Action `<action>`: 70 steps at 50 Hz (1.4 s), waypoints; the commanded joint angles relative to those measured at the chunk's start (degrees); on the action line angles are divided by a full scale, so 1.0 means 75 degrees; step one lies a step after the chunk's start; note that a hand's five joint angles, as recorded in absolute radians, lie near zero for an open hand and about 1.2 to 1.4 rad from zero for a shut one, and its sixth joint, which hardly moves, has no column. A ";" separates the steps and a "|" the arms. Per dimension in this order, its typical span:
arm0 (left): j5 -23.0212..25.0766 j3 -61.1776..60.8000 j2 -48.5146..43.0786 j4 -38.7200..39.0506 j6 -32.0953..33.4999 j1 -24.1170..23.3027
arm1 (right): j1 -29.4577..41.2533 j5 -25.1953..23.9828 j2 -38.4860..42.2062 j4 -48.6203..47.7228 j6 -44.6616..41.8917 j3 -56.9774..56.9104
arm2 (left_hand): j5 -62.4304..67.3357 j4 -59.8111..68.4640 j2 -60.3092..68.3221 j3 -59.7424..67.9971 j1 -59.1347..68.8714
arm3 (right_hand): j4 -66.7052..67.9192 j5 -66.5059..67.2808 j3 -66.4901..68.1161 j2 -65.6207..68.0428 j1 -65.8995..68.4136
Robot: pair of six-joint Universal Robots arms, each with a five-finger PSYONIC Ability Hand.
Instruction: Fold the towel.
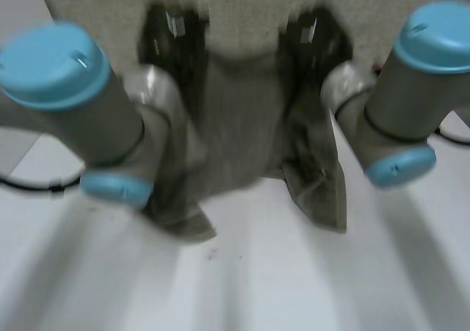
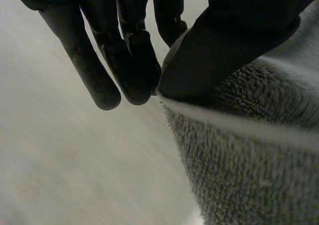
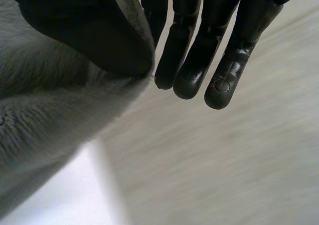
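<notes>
Head view gives us the towel hanging in the air between the two hands. Its upper edge runs from one hand to the other and sags in the middle, and its lower corners dangle close over the white table.

We judge the fold barely begun. The cloth is gripped and raised, but no part lies over another. Carrying the held edge across, laying it down and any second fold are all left to do.

The left hand holds one upper corner and the right hand the other. Both are high above the table and well apart, with the grey arms reaching forward on either side.

In the left wrist view the thumb pinches the towel's hemmed edge against the hand, while the outer fingers stretch out straight beside it. The right wrist view mirrors this: the thumb is clamped on the cloth and the free fingers are extended.

Beyond the hands lies a pale speckled surface, perhaps a mat or a wall; we cannot tell which.
</notes>
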 commanded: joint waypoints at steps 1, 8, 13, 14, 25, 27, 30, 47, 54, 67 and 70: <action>0.0061 0.1031 0.0677 0.2853 -0.0032 0.0268 | -0.0052 0.0124 -0.0922 -0.3168 0.0166 0.0063 | 0.1389 0.1371 0.1369 0.1375 0.1478 | 0.1538 0.1388 0.1584 0.1636 0.3397; 0.0387 -0.0102 0.0864 0.1849 -0.0031 0.0865 | -0.0063 -0.0460 -0.0840 -0.1391 0.0166 0.0506 | 0.1389 0.1371 0.1369 0.1375 0.1478 | 0.1538 0.1388 0.1584 0.1636 0.3397; 0.1008 -0.1612 0.0841 0.1004 -0.0020 0.0959 | -0.0063 -0.0906 -0.0653 -0.0125 0.0107 0.1243 | 0.1389 0.1371 0.1369 0.1375 0.1478 | 0.1538 0.1388 0.1584 0.1636 0.3397; 0.1010 -0.1618 0.0841 0.1002 -0.0020 0.0959 | -0.0063 -0.0907 -0.0652 -0.0121 0.0107 0.1246 | 0.1389 0.1371 0.1369 0.1375 0.1478 | 0.1538 0.1388 0.1584 0.1636 0.3397; 0.1760 -0.4548 0.0138 0.0873 0.1105 0.1112 | 0.0042 -0.1517 0.0063 0.2387 0.0248 0.2781 | 0.1389 0.1371 0.1369 0.1375 0.1478 | 0.1538 0.1388 0.1584 0.1636 0.3397; 0.1760 -0.4711 -0.0037 0.0838 0.1595 0.1112 | 0.0042 -0.1552 0.0110 0.2527 0.0446 0.2910 | 0.1170 0.1152 0.1150 0.1156 0.1258 | 0.1538 0.1388 0.1584 0.1636 0.3397; 0.1760 -0.4735 -0.0096 0.0838 0.1750 0.1123 | 0.0019 -0.1552 0.0098 0.2504 0.0693 0.2957 | 0.0921 0.0903 0.0901 0.0907 0.1010 | 0.1538 0.1388 0.1584 0.1636 0.3397; 0.1643 -0.4805 0.0127 0.0896 0.0932 0.1170 | -0.0555 -0.1540 -0.0523 0.1625 0.3599 0.3707 | -0.5156 -0.5175 -0.5177 -0.5171 -0.5068 | 0.1538 0.1388 0.1584 0.1636 0.3397; 0.1620 -0.4864 0.0056 0.0885 -0.1012 0.1544 | -0.1059 -0.1552 -0.0547 0.1344 0.4723 0.3766 | -0.5157 -0.5176 -0.5177 -0.5171 -0.5069 | 0.1538 0.1388 0.1584 0.1636 0.3397; 0.0601 -0.4864 0.0044 0.0873 -0.1497 0.2037 | -0.1282 -0.1481 -0.0535 0.1203 0.4842 0.3777 | -0.5023 -0.5041 -0.5043 -0.5037 -0.4934 | 0.1538 0.1388 0.1584 0.1636 0.3397; 0.0565 -0.4864 -0.0026 0.0861 -0.1414 0.2084 | -0.1282 -0.1458 -0.0535 0.1098 0.4853 0.3813 | -0.4731 -0.4749 -0.4751 -0.4745 -0.4642 | 0.1538 0.1388 0.1584 0.1636 0.3397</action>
